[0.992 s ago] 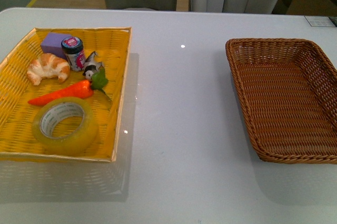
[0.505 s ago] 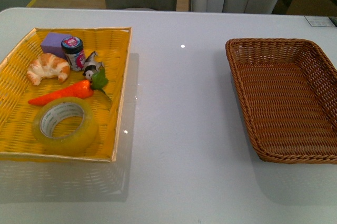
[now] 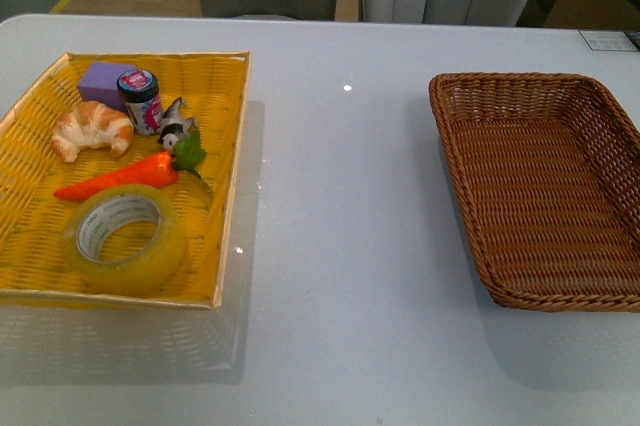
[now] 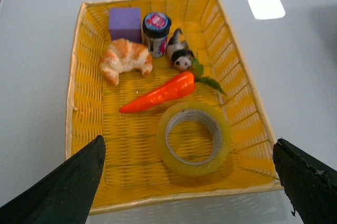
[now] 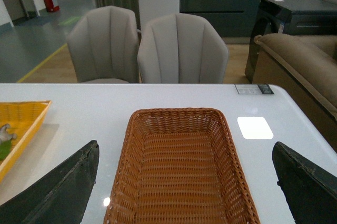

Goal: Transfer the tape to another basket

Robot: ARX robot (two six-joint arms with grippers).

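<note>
We record the tape (image 3: 158, 251) flat in the yellow tray (image 3: 233, 161), the basket (image 3: 458, 171) well apart, left and right jaws spread.

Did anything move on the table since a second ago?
No, nothing visibly moved. The tape still lies flat in the yellow tray, just in front of the carrot. The brown basket still has nothing in it.

Tape (image 3: 124, 243) lies in the tray (image 3: 232, 176), at its near end; carrot (image 3: 120, 176) mid-tray; basket (image 3: 545, 196) well right of the tray.
</note>
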